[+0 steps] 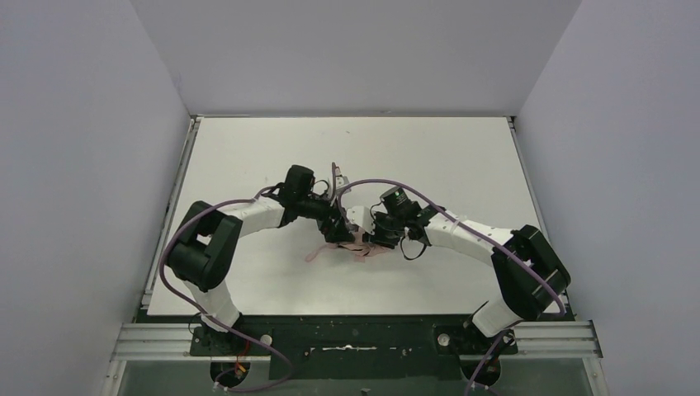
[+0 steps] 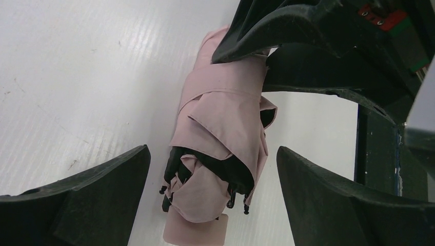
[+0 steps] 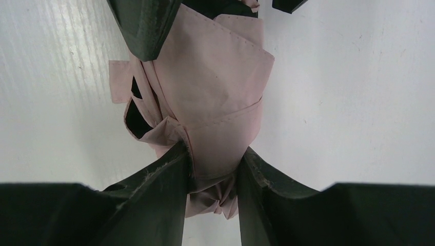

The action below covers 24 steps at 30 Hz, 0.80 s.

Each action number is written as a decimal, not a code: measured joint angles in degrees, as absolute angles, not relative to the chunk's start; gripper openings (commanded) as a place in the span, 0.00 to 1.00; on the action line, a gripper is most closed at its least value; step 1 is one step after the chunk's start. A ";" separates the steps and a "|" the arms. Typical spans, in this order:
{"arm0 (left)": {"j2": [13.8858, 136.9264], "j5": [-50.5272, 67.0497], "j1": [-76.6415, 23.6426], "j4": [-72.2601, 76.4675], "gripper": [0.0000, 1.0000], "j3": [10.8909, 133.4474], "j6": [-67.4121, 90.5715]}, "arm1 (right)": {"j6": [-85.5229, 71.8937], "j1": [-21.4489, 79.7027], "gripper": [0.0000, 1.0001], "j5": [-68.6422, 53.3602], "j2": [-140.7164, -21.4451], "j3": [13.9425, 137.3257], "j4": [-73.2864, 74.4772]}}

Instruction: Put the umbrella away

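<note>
The pale pink umbrella (image 2: 225, 118) lies folded on the white table, wrapped by its strap, with the pink handle (image 2: 197, 231) at the near end in the left wrist view. My left gripper (image 2: 213, 154) is open, and its two fingers straddle the handle end without touching it. My right gripper (image 3: 214, 166) is shut on the umbrella's (image 3: 215, 87) other end and pinches the bunched fabric. In the top view both grippers, left (image 1: 340, 232) and right (image 1: 376, 240), meet over the umbrella (image 1: 357, 246) at the table's middle. A loose pink loop (image 1: 314, 252) trails to the left.
The white table (image 1: 248, 157) is bounded by grey walls on the left, back and right. A metal rail (image 1: 355, 338) runs along the near edge by the arm bases. The right gripper's fingers (image 2: 267, 31) fill the upper right of the left wrist view.
</note>
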<state>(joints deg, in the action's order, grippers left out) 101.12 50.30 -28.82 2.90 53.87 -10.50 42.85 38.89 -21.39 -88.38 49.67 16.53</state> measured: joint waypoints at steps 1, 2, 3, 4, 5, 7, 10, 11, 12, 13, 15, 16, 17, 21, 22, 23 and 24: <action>101.21 50.48 -28.82 2.63 0.90 53.98 -10.74 | 42.87 38.89 0.27 -21.39 -88.38 49.67 16.58; 101.25 50.52 -28.82 2.50 0.89 54.04 -10.81 | 42.89 38.89 0.27 -21.41 -88.38 49.67 16.60; 101.27 50.61 -28.82 2.48 0.89 54.04 -10.79 | 42.87 38.89 0.27 -21.43 -88.38 49.65 16.56; 101.36 50.72 -28.82 2.57 0.89 54.04 -10.59 | 42.81 38.89 0.27 -21.45 -88.38 49.58 16.45; 101.49 51.00 -28.82 2.81 0.89 54.04 -10.22 | 42.68 38.89 0.27 -21.45 -88.33 49.43 16.19; 101.95 52.01 -28.82 4.73 0.89 53.63 -8.56 | 42.22 38.89 0.27 -21.45 -88.09 48.90 15.40; 103.15 53.15 -28.82 9.37 0.89 51.92 -4.29 | 42.15 39.05 0.27 -22.04 -87.79 48.49 13.98; 103.88 53.39 -28.82 10.41 0.89 51.48 -2.90 | 42.17 39.11 0.27 -22.31 -87.79 48.45 13.43; 104.49 53.47 -28.82 11.00 0.89 51.27 -1.93 | 42.17 39.38 0.27 -22.55 -87.79 48.29 12.84; 105.21 53.63 -28.82 11.42 0.89 51.18 -1.04 | 42.22 39.48 0.26 -22.65 -87.79 48.14 12.45; 106.28 53.91 -28.84 12.03 0.89 51.13 0.23 | 42.28 39.72 0.26 -23.00 -87.79 47.83 11.64; 106.61 54.08 -28.84 12.32 0.89 51.13 0.73 | 42.37 39.81 0.27 -23.07 -87.79 47.77 11.35; 106.76 54.24 -28.84 12.53 0.88 51.13 0.99 | 42.41 39.81 0.27 -23.27 -87.79 47.72 11.16; 107.00 54.30 -28.84 12.12 0.77 51.18 0.82 | 42.46 39.79 0.26 -23.75 -87.79 47.33 10.20; 107.09 54.28 -28.86 11.55 0.73 51.27 0.47 | 42.46 39.79 0.27 -23.86 -87.79 47.31 10.09; 107.28 54.24 -28.93 10.50 0.70 51.51 -0.34 | 42.44 39.79 0.26 -24.05 -87.79 47.31 9.96; 107.55 54.02 -28.95 9.17 0.67 51.90 -1.23 | 42.44 39.79 0.26 -24.29 -87.79 47.31 9.87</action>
